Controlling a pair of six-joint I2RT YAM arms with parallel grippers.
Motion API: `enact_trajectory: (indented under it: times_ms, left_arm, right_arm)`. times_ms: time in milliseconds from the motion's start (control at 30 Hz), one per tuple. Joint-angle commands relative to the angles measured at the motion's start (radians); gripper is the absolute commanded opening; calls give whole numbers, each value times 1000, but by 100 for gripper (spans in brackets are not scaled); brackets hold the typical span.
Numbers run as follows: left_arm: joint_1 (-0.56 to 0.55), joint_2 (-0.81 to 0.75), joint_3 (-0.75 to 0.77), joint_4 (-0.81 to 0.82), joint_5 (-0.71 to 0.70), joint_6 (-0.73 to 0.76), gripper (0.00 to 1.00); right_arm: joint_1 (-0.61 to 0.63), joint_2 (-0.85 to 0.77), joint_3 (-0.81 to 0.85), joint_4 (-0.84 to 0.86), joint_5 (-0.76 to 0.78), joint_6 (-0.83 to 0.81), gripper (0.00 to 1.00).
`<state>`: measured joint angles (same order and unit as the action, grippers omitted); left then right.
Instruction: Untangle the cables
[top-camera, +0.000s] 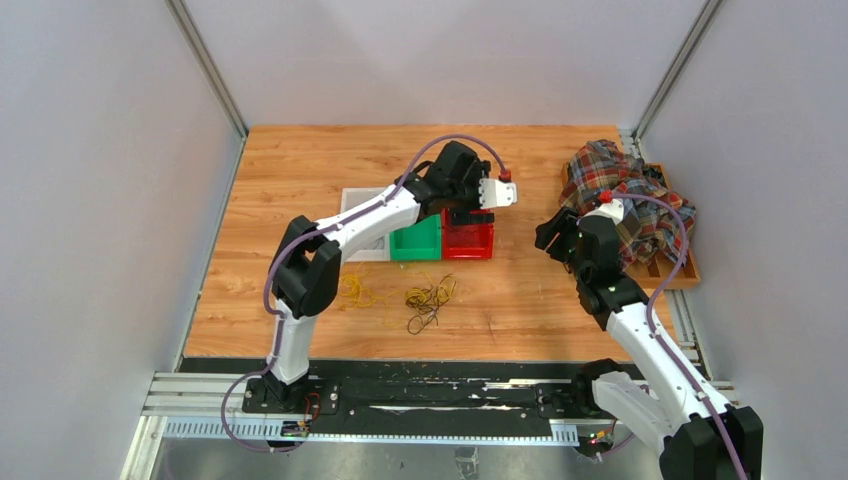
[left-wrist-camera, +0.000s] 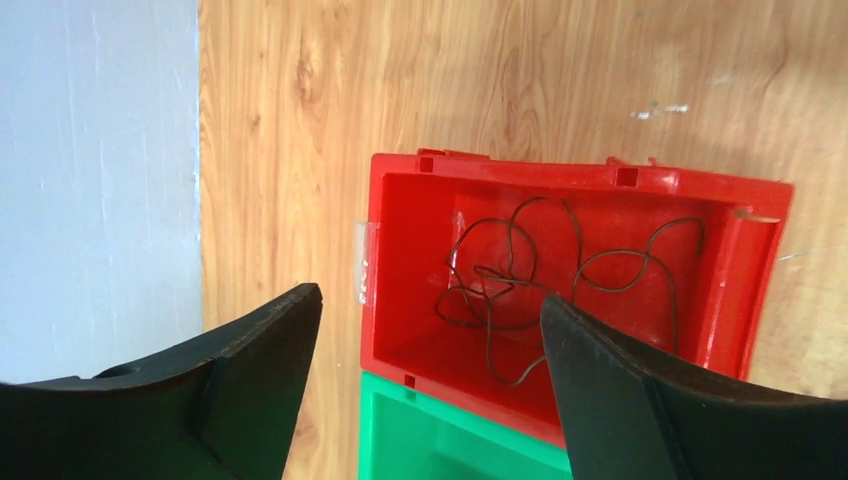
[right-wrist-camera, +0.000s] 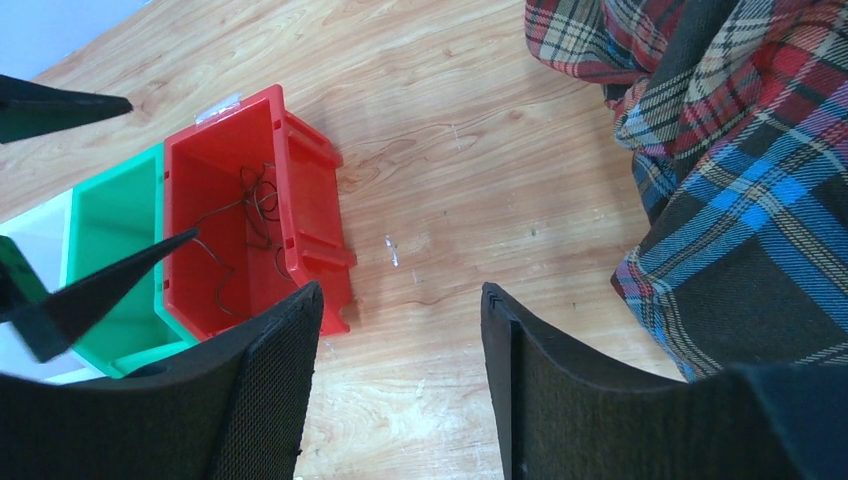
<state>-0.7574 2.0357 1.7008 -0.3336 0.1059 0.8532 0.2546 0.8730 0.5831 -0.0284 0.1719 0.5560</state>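
From the top external view, the left arm (top-camera: 350, 225) is seen stretched across the wooden table (top-camera: 300, 160) to a row of three bins: a white bin (top-camera: 350, 198), a green bin (top-camera: 417, 245) and a red bin (top-camera: 470, 245), set side by side and touching. Its wrist is held above the red bin, and its dark fingers can be made out from here. Nearer the arm bases, a loose yellow cable (top-camera: 355, 291) is spread on the wood, and just to its right a tangle of dark and yellow cables (top-camera: 428, 300) is lying. The right arm (top-camera: 610, 290) is raised near a plaid cloth (top-camera: 625, 190) heaped on a wooden tray (top-camera: 672, 277) at the table's right edge. In the left wrist view, the left gripper (left-wrist-camera: 430, 297) is shown with its jaws spread wide and nothing between them. It is hung over the red bin, on whose floor a dark brown cable (left-wrist-camera: 497, 290) is laid in loose loops. In the right wrist view, the right gripper (right-wrist-camera: 400, 290) is likewise seen parted and empty above bare wood, between the red bin and the plaid cloth. The dark brown cable is visible inside the red bin.
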Motion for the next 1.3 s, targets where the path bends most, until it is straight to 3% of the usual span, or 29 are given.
enact_trajectory:
  times_ms: [0, 233, 300, 367, 500, 700, 967, 1267]
  left_arm:
    - [35, -91, 83, -100, 134, -100, 86]
    - [66, -178, 118, -383, 277, -119, 88]
    - [78, -226, 71, -517, 351, -87, 88]
    - [85, -328, -58, -549, 395, -51, 87]
    - [67, -476, -309, -549, 450, -45, 82]
    - [-12, -555, -512, -539, 414, 7, 73]
    - [-116, -534, -604, -402, 338, 99, 63]
    - [-190, -445, -642, -281, 236, -16, 53]
  right_arm:
    - [-18, -12, 13, -11, -22, -7, 59]
    - [-16, -2, 7, 17, -142, -5, 60]
    - [-10, 12, 12, 6, -170, -7, 60]
    - [-9, 21, 11, -13, -185, -3, 60]
    - [-6, 21, -18, 2, -201, 24, 59]
    - [-3, 45, -18, 14, -215, 27, 54]
    - [-2, 68, -18, 40, -221, 40, 49]
    - [-1, 91, -25, 82, -236, 44, 45]
